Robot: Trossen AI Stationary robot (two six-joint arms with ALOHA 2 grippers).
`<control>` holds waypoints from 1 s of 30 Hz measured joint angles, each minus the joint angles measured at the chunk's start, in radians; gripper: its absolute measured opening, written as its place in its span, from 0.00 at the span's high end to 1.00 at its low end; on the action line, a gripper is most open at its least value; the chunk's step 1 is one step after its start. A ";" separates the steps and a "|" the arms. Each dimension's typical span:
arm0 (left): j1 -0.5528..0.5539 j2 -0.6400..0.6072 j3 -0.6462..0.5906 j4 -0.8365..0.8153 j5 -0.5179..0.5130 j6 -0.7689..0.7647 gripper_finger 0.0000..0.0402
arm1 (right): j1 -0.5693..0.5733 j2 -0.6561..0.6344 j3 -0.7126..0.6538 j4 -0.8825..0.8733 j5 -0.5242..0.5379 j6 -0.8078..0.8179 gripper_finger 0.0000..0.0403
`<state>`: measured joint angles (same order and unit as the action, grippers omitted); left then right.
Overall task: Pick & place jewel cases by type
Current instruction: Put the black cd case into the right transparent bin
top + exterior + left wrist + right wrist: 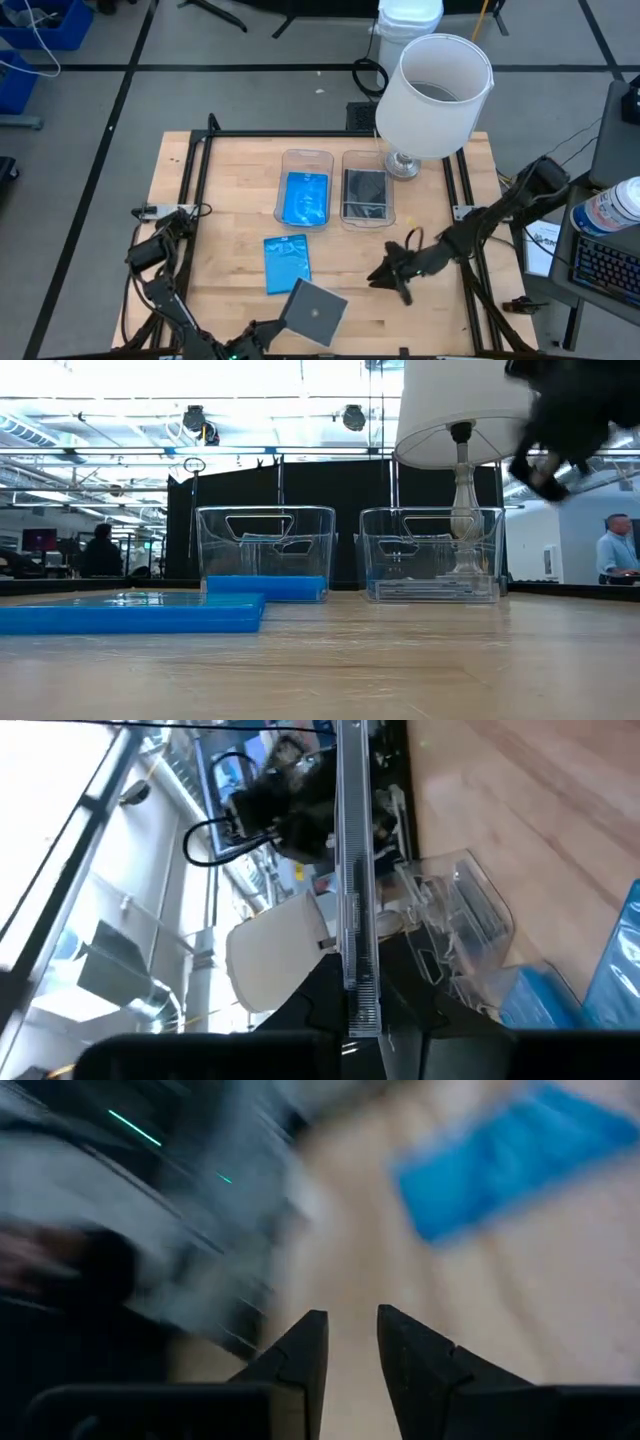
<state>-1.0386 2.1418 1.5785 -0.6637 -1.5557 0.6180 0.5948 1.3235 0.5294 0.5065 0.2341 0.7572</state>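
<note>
High view: left pincer sat at the near edge of the table, clenched on a grey case held tilted off the surface. Left wrist view showed that case edge-on between the fingers, a thin clear slab.

Right pincer hovered over the table's right half, near side of the bins, nothing between its fingers. Right wrist view: fingers stood a little apart with only a narrow gap, bare wood beneath; picture smeared.

Blue case lay flat on the table, near of the left bin, just far of the held grey case. Low view had it as a flat blue slab at near left.

Two clear bins stood side by side mid-table. Left bin held a blue case; right bin held a dark case. Low view: blue strip lay in the bottom of the left bin.

Lamp with white shade stood at the far right, just beside the right bin.

Low view, room behind: a person at far right, another at left.
</note>
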 joint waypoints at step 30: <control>0.104 0.000 -0.036 0.029 -0.016 0.080 0.90 | -0.080 0.125 -0.099 0.508 -0.071 0.374 0.35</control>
<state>-0.9345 2.1418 1.5425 -0.6346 -1.5716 0.6977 0.5148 1.4481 0.4309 1.0147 0.1635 1.1316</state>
